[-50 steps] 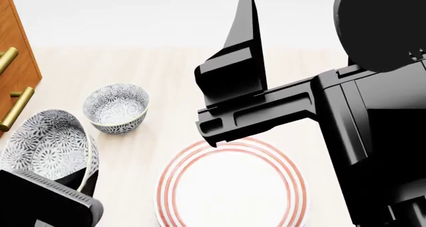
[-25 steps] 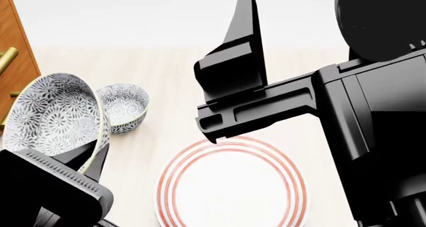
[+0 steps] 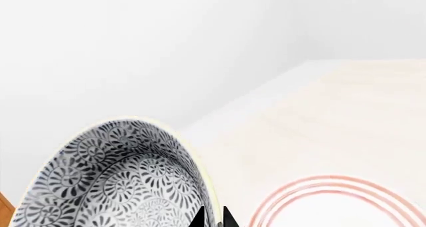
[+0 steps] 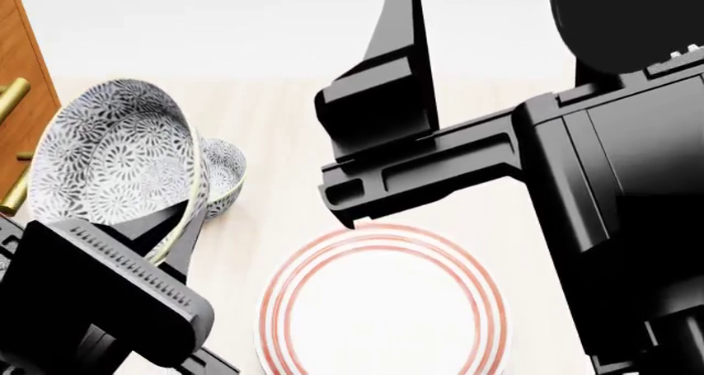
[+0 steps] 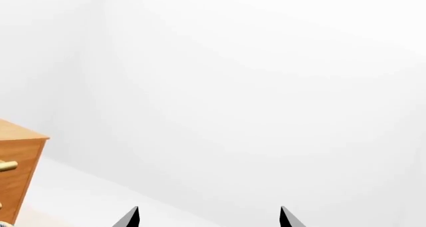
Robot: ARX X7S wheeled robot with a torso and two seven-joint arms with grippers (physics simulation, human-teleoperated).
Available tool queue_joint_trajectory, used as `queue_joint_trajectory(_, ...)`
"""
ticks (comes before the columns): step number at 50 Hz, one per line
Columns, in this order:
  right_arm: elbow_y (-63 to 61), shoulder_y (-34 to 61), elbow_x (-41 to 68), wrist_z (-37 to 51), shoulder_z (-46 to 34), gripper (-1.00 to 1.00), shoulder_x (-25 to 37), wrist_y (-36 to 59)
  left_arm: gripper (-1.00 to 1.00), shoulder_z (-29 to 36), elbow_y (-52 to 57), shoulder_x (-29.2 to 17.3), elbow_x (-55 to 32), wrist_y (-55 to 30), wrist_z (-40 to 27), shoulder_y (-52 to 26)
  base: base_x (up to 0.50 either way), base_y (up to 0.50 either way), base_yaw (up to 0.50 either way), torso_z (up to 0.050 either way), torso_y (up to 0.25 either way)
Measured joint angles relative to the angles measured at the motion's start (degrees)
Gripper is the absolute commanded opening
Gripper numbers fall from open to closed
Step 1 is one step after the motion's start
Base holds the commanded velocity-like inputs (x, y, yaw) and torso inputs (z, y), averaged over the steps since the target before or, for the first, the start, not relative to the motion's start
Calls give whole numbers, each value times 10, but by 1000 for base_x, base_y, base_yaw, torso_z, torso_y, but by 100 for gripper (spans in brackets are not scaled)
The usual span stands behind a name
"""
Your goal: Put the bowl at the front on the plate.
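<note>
Holding the bowl (image 4: 110,157) by its rim, your left gripper (image 4: 176,231) has its jaws pinched on the lower edge, so the bowl tilts steeply with its patterned inside facing the head camera. It hangs in the air, up and to the left of the plate (image 4: 383,305), and no part of it touches the plate. In the left wrist view the same bowl (image 3: 126,179) fills the lower corner, with 2 dark fingertips (image 3: 228,218) clamping its rim, 1 on each side, and the plate (image 3: 339,202) shows just beside it with its red rings visible.

The plate lies flat on the pale wooden table (image 4: 275,128), bare inside its rings. 1 second bowl (image 4: 226,173) stands upright on the table behind the plate and to its left, mostly hidden by the held bowl.

Your right gripper (image 5: 208,218) sits raised above the plate's far side, its 2 fingertips spread well apart with nothing between them; in the head view its arm (image 4: 616,185) covers the area right of the plate.

A wooden cabinet (image 4: 20,70) with brass handles (image 4: 11,99) stands far left of the plate.
</note>
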Motion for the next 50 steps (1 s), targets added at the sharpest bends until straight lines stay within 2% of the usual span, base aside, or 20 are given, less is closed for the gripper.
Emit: queue_joint_trajectory(50,19,41,-4,-31,30,100,-3,-29,-100,129,-133,34,116,26,139,-111,0,0,0,0,0)
